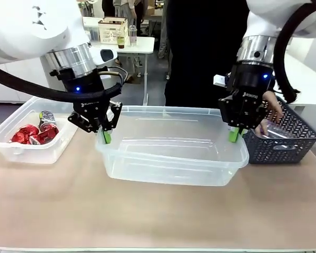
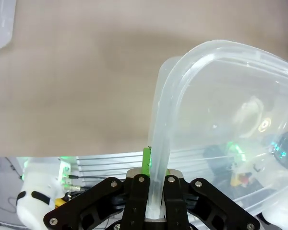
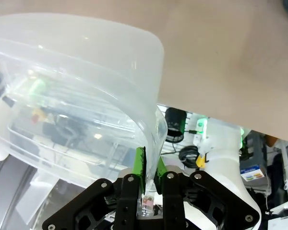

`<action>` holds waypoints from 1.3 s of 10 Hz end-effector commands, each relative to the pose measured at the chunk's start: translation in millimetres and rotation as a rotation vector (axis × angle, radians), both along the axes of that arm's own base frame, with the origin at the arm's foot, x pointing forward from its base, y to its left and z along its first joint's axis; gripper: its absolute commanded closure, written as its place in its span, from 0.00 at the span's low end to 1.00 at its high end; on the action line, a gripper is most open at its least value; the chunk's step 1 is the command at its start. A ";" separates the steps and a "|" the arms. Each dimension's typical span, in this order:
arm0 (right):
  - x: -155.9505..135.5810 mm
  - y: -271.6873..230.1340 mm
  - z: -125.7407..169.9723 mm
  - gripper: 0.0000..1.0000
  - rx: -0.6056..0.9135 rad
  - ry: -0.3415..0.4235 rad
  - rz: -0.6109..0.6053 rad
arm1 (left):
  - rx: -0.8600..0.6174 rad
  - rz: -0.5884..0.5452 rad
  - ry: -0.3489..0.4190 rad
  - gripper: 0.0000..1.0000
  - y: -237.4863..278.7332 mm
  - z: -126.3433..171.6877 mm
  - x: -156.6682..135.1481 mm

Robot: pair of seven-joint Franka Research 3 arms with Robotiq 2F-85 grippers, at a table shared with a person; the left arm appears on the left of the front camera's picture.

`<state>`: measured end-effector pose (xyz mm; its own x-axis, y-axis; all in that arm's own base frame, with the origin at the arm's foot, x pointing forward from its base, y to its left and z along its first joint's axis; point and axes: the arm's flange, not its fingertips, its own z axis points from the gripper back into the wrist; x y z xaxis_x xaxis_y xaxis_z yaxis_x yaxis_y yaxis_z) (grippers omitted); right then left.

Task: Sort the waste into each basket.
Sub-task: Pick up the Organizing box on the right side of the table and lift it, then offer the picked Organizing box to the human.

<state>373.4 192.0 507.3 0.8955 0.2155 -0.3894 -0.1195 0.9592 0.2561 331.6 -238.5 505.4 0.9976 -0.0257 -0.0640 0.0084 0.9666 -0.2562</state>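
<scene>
The left gripper point(image 1: 105, 136) and right gripper point(image 1: 235, 134) each clamp an end wall of the empty tub point(image 1: 168, 171) mid-table, likely to carry it level; crushed red cans point(image 1: 34, 134) sit in the left-edge tub point(image 1: 21, 152).

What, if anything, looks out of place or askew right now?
Nothing is spilled or toppled. The odd bit: the empty middle tub is pinched by its rim at both ends, by the left gripper and the right gripper. Cans sit in the left tub.
</scene>
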 end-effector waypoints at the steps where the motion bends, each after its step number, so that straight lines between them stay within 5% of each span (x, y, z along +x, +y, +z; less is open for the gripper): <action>1: -1.1 1.2 6.3 1.00 -0.003 0.011 0.024 | -0.017 0.037 -0.002 1.00 7.3 -0.2 -7.5; 13: -1.1 1.2 6.3 1.00 -0.003 0.011 0.024 | -0.017 0.037 -0.002 1.00 7.3 -0.2 -7.5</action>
